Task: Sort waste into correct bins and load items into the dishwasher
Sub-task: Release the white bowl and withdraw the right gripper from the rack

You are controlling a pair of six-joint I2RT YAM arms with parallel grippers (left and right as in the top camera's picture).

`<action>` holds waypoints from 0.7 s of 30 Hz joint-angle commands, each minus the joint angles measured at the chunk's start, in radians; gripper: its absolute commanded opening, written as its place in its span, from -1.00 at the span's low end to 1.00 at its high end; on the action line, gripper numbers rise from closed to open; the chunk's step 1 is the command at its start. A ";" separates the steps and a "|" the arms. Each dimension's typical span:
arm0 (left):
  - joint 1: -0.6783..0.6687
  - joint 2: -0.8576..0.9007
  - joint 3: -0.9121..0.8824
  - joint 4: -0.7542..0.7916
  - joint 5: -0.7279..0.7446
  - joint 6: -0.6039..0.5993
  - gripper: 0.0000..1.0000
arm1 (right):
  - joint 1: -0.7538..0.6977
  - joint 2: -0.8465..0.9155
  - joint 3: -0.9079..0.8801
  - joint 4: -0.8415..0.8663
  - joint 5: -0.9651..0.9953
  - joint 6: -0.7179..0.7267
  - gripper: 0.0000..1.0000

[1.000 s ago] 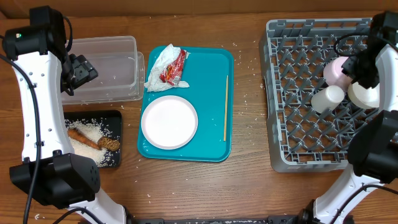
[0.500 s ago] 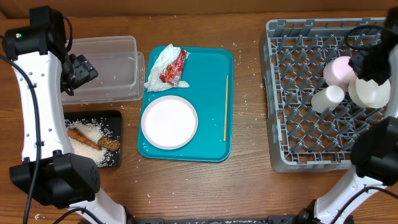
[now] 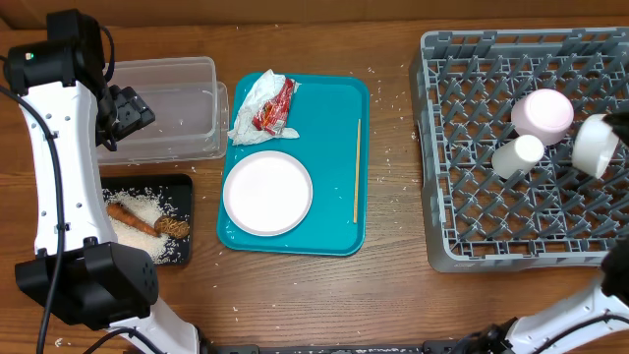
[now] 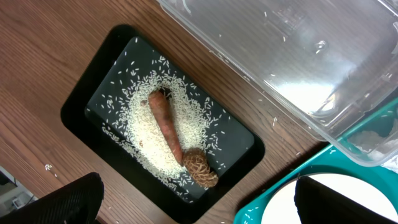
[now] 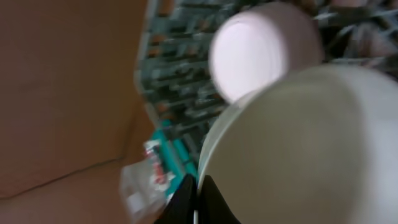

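My left gripper (image 4: 205, 202) is open and empty, hovering above the black tray (image 4: 93, 106), which holds a carrot stick (image 4: 165, 124), a brown lumpy piece (image 4: 200, 168) and rice (image 4: 146, 134). The clear tub (image 3: 172, 108) lies beside it. My right gripper (image 5: 198, 199) is shut on the rim of a white bowl (image 3: 598, 146) held in the right part of the grey dish rack (image 3: 472, 147). Another bowl (image 3: 542, 113) and a cup (image 3: 517, 155) sit in the rack. The white plate (image 3: 267, 192), napkin (image 3: 251, 96), wrapper (image 3: 275, 106) and wooden stick (image 3: 357, 170) lie on the teal tray (image 3: 329, 128).
Loose rice grains are scattered on the wood table (image 3: 393, 157) between the teal tray and the rack. The left arm (image 3: 59, 147) stands along the table's left edge. The right wrist view is blurred.
My right gripper has tipped the white bowl up on its side in the rack, and the arm has mostly left the overhead view. The left arm has not moved.
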 commanded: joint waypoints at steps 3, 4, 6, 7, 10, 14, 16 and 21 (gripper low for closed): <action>-0.014 -0.017 0.016 0.001 0.001 0.004 1.00 | -0.039 -0.042 -0.003 -0.095 -0.346 -0.262 -0.92; -0.014 -0.017 0.016 0.001 0.001 0.004 1.00 | -0.039 -0.040 -0.004 -0.118 -0.345 -0.291 -0.92; -0.013 -0.017 0.016 0.001 0.001 0.004 1.00 | -0.030 -0.039 -0.020 -0.141 -0.344 -0.328 -0.92; -0.013 -0.017 0.016 0.002 0.001 0.004 1.00 | -0.025 -0.039 -0.035 -0.141 -0.337 -0.328 -0.92; -0.013 -0.017 0.016 0.002 0.001 0.004 1.00 | -0.022 -0.038 -0.108 -0.126 -0.331 -0.325 -0.92; -0.013 -0.017 0.016 0.002 0.001 0.004 0.99 | -0.037 -0.036 -0.223 0.003 -0.331 -0.212 -0.92; -0.013 -0.017 0.016 0.001 0.001 0.004 1.00 | -0.041 -0.036 -0.290 0.080 -0.336 -0.137 -0.92; -0.013 -0.017 0.016 0.001 0.001 0.004 0.99 | -0.051 -0.036 -0.335 0.134 -0.338 -0.113 -0.92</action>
